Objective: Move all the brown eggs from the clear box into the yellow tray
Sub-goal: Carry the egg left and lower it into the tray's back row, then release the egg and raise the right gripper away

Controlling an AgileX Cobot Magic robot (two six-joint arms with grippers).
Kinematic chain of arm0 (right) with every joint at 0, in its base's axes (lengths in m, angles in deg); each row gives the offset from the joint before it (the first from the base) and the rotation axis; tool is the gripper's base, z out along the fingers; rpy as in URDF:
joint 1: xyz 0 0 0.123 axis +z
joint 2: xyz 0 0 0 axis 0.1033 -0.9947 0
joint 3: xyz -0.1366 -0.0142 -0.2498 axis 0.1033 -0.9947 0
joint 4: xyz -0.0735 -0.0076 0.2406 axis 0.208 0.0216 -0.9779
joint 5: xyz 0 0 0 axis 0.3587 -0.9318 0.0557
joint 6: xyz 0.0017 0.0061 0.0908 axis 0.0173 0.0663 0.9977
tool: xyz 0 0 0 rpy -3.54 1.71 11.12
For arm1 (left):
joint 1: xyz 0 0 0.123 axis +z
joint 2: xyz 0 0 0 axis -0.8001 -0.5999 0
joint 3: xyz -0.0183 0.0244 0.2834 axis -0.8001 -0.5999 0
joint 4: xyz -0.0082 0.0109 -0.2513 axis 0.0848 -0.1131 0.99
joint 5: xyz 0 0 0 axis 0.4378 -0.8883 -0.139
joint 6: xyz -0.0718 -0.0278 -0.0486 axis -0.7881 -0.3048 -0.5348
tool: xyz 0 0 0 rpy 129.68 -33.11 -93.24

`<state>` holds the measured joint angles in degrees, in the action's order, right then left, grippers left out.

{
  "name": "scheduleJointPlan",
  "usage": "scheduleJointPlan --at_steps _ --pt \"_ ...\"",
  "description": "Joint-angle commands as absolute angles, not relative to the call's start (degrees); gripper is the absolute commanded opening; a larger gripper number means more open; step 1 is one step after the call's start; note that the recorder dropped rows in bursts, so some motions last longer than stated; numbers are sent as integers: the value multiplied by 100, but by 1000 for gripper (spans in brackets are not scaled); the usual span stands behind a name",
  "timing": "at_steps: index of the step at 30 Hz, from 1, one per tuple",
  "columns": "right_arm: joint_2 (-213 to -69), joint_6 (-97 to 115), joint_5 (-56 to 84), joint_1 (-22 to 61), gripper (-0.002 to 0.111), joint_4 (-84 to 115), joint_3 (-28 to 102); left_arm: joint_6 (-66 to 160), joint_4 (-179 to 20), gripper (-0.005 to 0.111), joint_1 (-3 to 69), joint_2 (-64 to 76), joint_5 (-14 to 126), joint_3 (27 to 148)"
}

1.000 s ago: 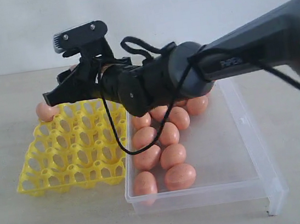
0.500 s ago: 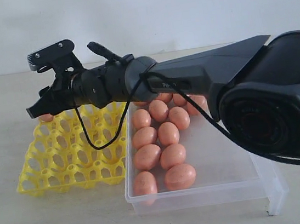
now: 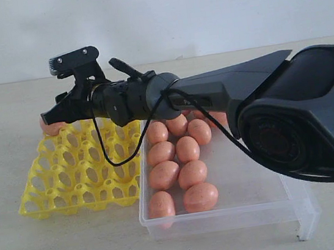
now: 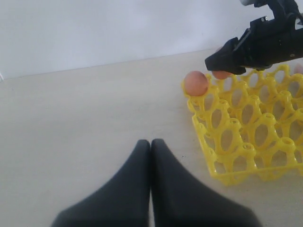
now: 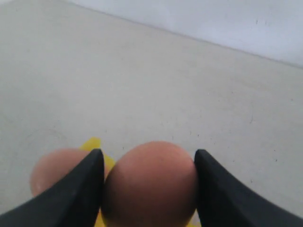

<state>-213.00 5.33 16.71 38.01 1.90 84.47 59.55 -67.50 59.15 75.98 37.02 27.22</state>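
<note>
- Brown egg [image 5: 149,184] is gripped in the right end effector [image 5: 148,158]; its two black fingers [image 5: 80,189] stand wide apart and press on opposite sides of the shell.
- That end effector hangs low over the far left corner of the tray [image 3: 72,202], as the exterior view shows it. Whether the gripped egg touches a cup cannot be told.
- One more egg, the corner egg [image 4: 196,82], is seated in the tray's corner cup, just beside the gripped one. Whether the two touch cannot be told either.
- Left end effector [image 4: 150,144] is clenched, its fingers pressed flat together with nothing between them. It hovers over the tabletop [image 4: 71,118], apart from the tray.
- Other eggs [image 3: 187,149] lie in the box [image 3: 247,176], crowded into its left half in rough rows. About ten show, and some at the far end are partly hidden behind the arm [image 3: 224,90].
- Box and tray stand side by side on the tabletop, the box on the right with its long wall just beside the tray's edge.
- Black cable [image 3: 113,164] hangs in a loop from the right wrist, in front of the tray's far cups.
- Writing: none of the views shows lettering clear enough to read.
</note>
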Motion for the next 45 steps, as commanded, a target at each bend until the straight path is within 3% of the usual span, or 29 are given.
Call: scheduleJointPlan --at_steps 1,5,11,16,45 --pt "-21392 417 1492 3789 0 247 8460 5888 -6735 -4 5929 7608 3781 2704" --pt "-21496 390 1495 3789 2 247 8460 5888 -6735 -4 5929 7608 3781 2704" --pt "-21464 327 1738 3789 40 247 8460 5888 -6735 -4 5929 7608 3781 2704" --pt "-21464 293 1751 3789 54 247 8460 5888 -6735 -4 5929 7608 3781 2704" --pt "-20714 31 1164 3800 56 255 8460 5888 -6735 -4 5929 7608 3781 2704"
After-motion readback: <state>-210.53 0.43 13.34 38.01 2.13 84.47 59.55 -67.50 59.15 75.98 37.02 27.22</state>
